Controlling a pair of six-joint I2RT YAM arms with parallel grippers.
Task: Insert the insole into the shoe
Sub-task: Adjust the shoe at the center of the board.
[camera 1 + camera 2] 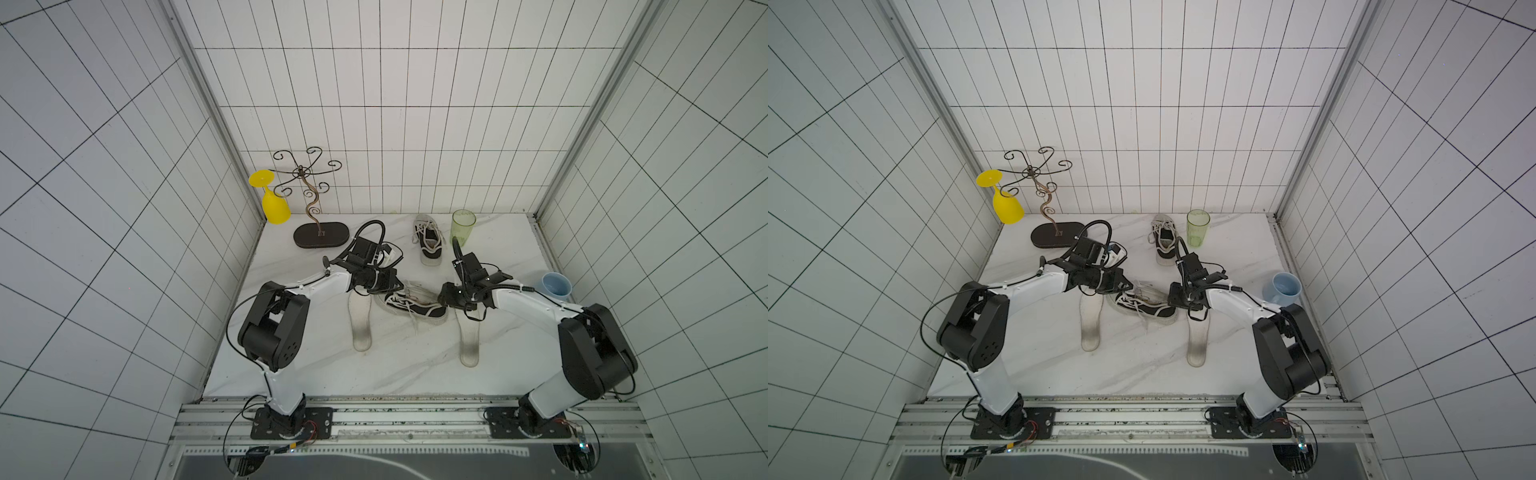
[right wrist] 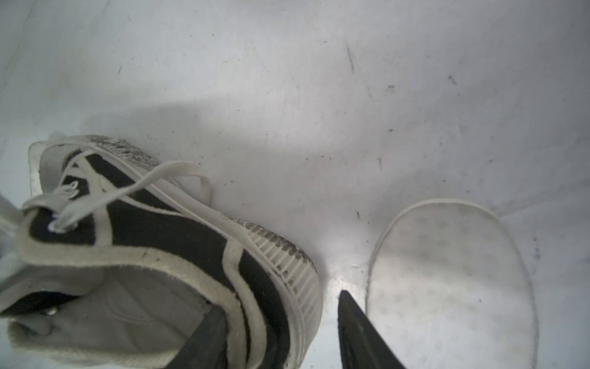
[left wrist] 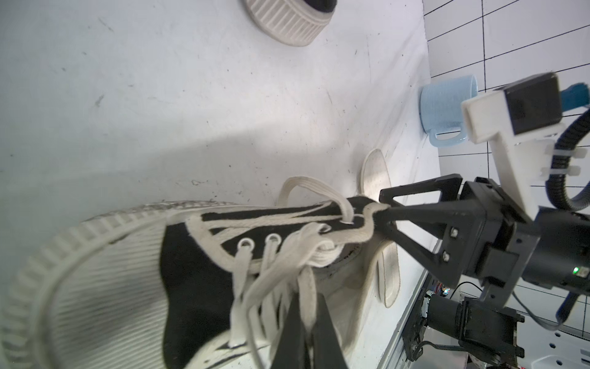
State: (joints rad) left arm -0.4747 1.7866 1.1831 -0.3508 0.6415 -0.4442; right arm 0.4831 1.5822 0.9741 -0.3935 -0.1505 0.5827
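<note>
left gripper [image 3: 308, 303] clamped tight on laces [image 3: 277, 271] of shoe [image 1: 415, 307], middle of table [image 1: 291, 365]. right gripper [image 2: 281, 303] part open, astride heel wall: one finger [image 2: 207, 338] inside, outer one clear. left insole [image 1: 361, 322] and right insole [image 1: 468, 336] lie flat beside shoe, neither held. risk: laces slip through pinch, or shoe tips and drags, mouth folds shut. no brand or writing legible.
</note>
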